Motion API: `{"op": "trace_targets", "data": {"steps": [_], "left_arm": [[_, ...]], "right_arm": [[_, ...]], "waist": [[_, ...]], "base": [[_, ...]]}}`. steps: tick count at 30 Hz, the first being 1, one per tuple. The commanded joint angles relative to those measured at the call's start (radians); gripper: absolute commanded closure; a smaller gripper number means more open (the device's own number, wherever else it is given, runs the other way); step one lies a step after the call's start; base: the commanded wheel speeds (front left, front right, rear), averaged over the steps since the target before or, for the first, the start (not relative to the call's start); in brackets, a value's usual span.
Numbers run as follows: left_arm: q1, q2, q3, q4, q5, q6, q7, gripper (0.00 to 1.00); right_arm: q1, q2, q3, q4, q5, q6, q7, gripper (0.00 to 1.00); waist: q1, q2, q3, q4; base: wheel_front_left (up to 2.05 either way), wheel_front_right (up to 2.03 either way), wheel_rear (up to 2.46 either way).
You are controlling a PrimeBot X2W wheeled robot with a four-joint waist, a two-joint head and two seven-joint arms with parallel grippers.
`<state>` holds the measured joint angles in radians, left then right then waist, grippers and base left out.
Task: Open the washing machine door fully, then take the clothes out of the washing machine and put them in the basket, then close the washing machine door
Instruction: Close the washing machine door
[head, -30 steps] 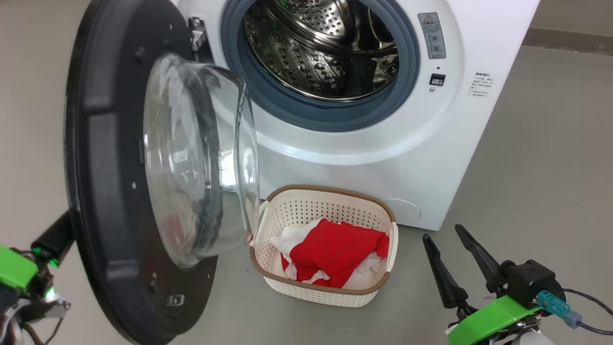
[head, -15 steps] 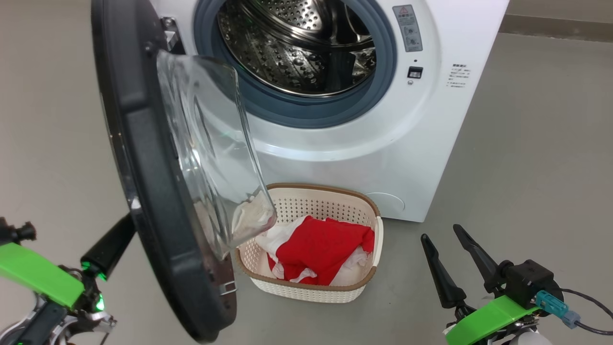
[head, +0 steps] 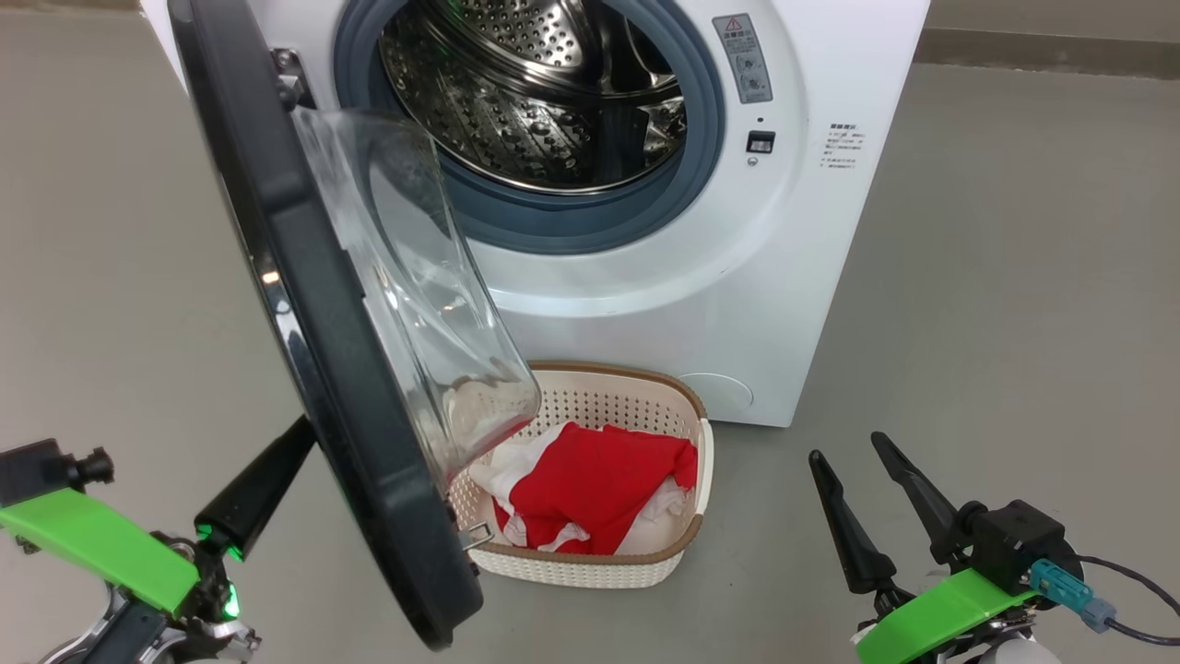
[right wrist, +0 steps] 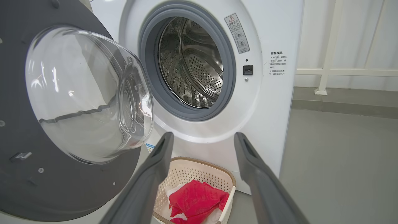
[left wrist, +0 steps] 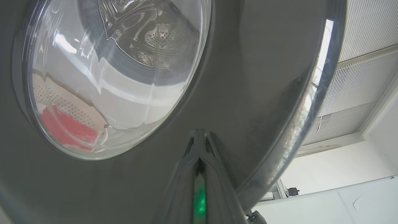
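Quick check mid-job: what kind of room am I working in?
Probably a laundry or utility area: a white front-loading washing machine stands on a hard grey floor, with a basket of clothes before it.

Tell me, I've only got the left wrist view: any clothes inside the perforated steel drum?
Observer: None that I can see. The right wrist view looks into the perforated steel drum and shows bare metal.
Operator: Where are they?
Observer: The red and white clothes lie in the cream perforated plastic basket, on the floor before the big white washing machine.
Operator: Other arm?
Observer: The right claw is open, holding nothing, right of the basket.
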<state>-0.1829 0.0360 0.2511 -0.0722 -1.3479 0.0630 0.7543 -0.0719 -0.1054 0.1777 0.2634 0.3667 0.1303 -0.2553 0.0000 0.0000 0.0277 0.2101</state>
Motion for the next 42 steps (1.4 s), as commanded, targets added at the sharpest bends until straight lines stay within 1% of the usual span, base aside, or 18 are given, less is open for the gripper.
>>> {"op": "trace_targets", "data": {"steps": [1,6,10,12,13,16,19,21,24,25,26,30,32,34,37,42], "left_arm": [[-0.010,0.014,0.017,-0.036,-0.013,0.005,0.000,1.00],[0.001,0.014,0.015,-0.033,-0.019,0.013,-0.020,1.00],[0.010,0.021,0.024,-0.033,0.020,0.009,-0.061,1.00],[0.024,0.055,0.017,-0.038,0.117,-0.025,-0.118,0.33],[0.029,0.059,0.013,-0.036,0.155,-0.039,-0.149,0.00],[0.046,0.076,-0.003,-0.035,0.267,-0.088,-0.240,0.00],[0.080,0.125,-0.037,-0.025,0.454,-0.131,-0.357,0.00],[0.097,0.139,-0.063,-0.019,0.556,-0.149,-0.445,0.00],[0.113,0.129,-0.083,-0.010,0.644,-0.167,-0.589,0.00],[0.113,0.129,-0.083,-0.010,0.644,-0.167,-0.589,0.00],[0.119,0.131,-0.089,-0.005,0.675,-0.171,-0.639,0.00],[0.146,0.150,-0.108,0.040,0.793,-0.183,-0.848,0.00],[0.162,0.167,-0.119,0.080,0.857,-0.184,-0.936,0.00],[0.173,0.177,-0.125,0.119,0.915,-0.185,-0.984,0.00],[0.183,0.179,-0.132,0.156,0.994,-0.184,-1.012,0.00],[0.201,0.138,-0.105,0.139,1.089,-0.186,-1.015,0.00]], "right_arm": [[-0.039,-0.002,0.022,-0.022,0.004,0.000,-0.006,0.00],[-0.034,0.001,0.023,-0.022,0.005,0.000,-0.006,0.00],[-0.030,0.002,0.022,-0.023,0.005,0.000,-0.006,0.00],[-0.028,0.002,0.023,-0.021,0.005,0.000,-0.006,0.00],[-0.026,0.002,0.023,-0.021,0.005,0.000,-0.006,0.00],[-0.024,0.003,0.022,-0.021,0.005,0.000,-0.006,0.00],[-0.023,0.005,0.020,-0.021,0.004,0.000,-0.006,0.00],[-0.022,0.006,0.020,-0.022,0.004,0.000,-0.006,0.00],[-0.023,0.008,0.020,-0.023,0.002,0.000,-0.006,0.00],[-0.023,0.008,0.020,-0.023,0.002,0.000,-0.006,0.00],[-0.024,0.009,0.020,-0.023,0.001,0.000,-0.006,0.00],[-0.028,0.010,0.023,-0.024,-0.002,0.000,-0.006,0.00],[-0.029,0.010,0.024,-0.024,-0.005,0.000,-0.006,0.00],[-0.030,0.009,0.023,-0.025,-0.007,0.000,-0.006,0.00],[-0.029,0.009,0.020,-0.026,-0.009,0.000,-0.006,0.00],[-0.028,0.010,0.019,-0.027,-0.011,0.000,-0.006,0.00]], "waist": [[0.0000,0.0000,-0.002,-0.003],[0.0000,0.0000,-0.009,-0.006],[0.0000,0.0000,-0.015,-0.004],[0.0000,0.0000,-0.018,-0.002],[0.0000,0.0000,-0.019,-0.001],[0.0000,0.0000,-0.019,0.004],[0.0000,0.0000,-0.017,0.008],[0.0000,0.0000,-0.016,0.010],[0.0000,0.0000,-0.013,0.012],[0.0000,0.0000,-0.013,0.012],[0.0000,0.0000,-0.011,0.012],[0.0000,0.0000,-0.008,0.010],[0.0000,0.0000,-0.007,0.008],[0.0000,0.0000,-0.007,0.007],[0.0000,0.0000,-0.008,0.005],[0.0000,0.0000,-0.009,0.004]], "base": [[0.00,0.00,0.00],[0.00,0.00,0.00],[0.00,0.00,0.00],[0.00,0.00,0.00],[0.00,0.00,0.00],[0.00,0.00,0.00],[0.00,0.00,0.00],[0.00,0.00,0.00],[0.00,0.00,0.00],[0.00,0.00,0.00],[0.00,0.00,0.00],[0.00,0.00,0.00],[0.00,0.00,0.00],[0.00,0.00,0.00],[0.00,0.00,0.00],[0.00,0.00,0.00]]}}
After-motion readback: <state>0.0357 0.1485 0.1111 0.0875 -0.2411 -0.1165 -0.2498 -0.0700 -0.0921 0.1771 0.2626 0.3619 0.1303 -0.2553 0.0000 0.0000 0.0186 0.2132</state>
